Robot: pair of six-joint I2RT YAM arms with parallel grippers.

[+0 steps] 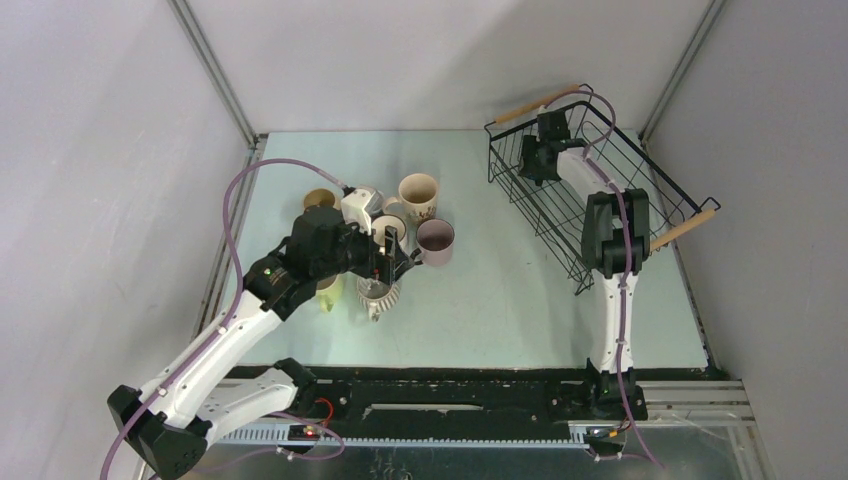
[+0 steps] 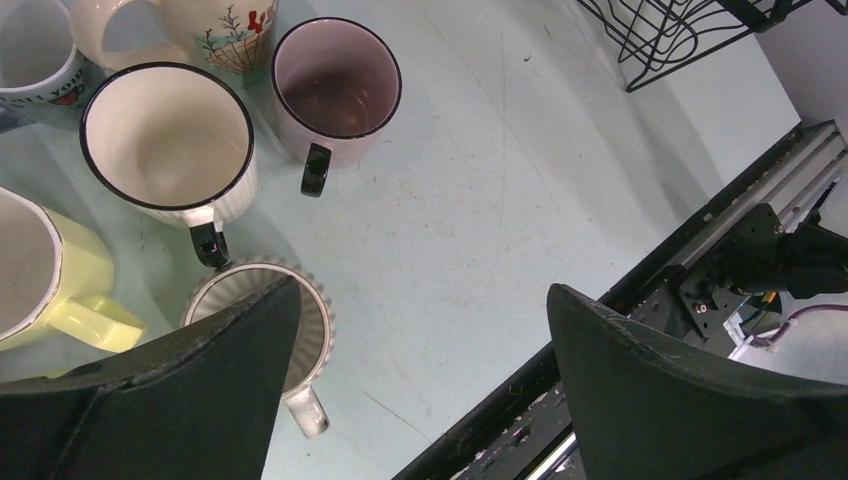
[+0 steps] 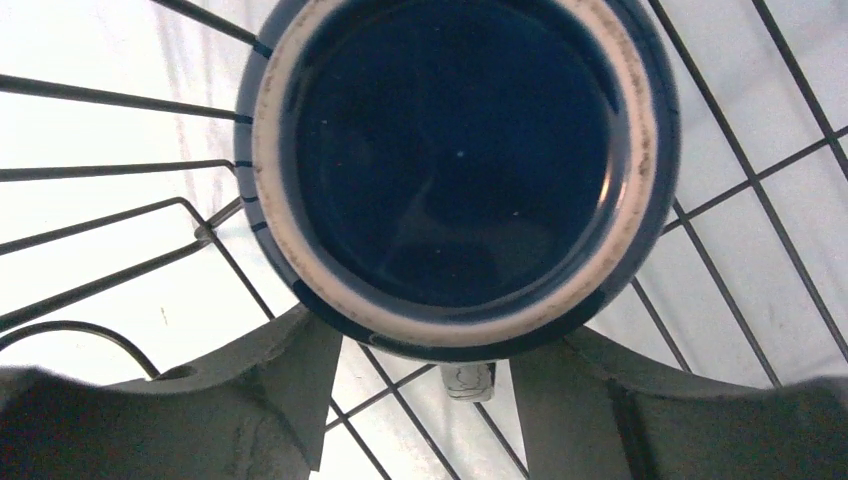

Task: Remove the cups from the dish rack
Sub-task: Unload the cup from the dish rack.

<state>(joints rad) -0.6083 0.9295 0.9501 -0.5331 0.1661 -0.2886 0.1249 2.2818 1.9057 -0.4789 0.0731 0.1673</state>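
The dark blue cup (image 3: pixel 460 160) stands upside down on the wire floor of the black dish rack (image 1: pixel 545 215). My right gripper (image 3: pixel 428 385) reaches down into the rack, its fingers either side of the cup's pale handle (image 3: pixel 468 380) with a gap on each side. In the top view the gripper (image 1: pixel 530 160) hides this cup. Several cups stand on the table at the left: ribbed beige (image 2: pixel 314 320), mauve-pink (image 2: pixel 335 90), cream with a black rim (image 2: pixel 165 135), yellow-green (image 2: pixel 60 290), floral (image 1: pixel 418 195), white (image 1: pixel 362 205), tan (image 1: pixel 318 199). My left gripper (image 2: pixel 420 320) hangs open and empty above the ribbed cup (image 1: pixel 378 293).
The rack has two light wooden handles (image 1: pixel 535 103) and sits tilted at the back right, near the right wall. The black rail (image 2: pixel 700 250) at the table's near edge lies just beyond the left gripper. Bare table (image 1: pixel 500 280) lies between the cups and the rack.
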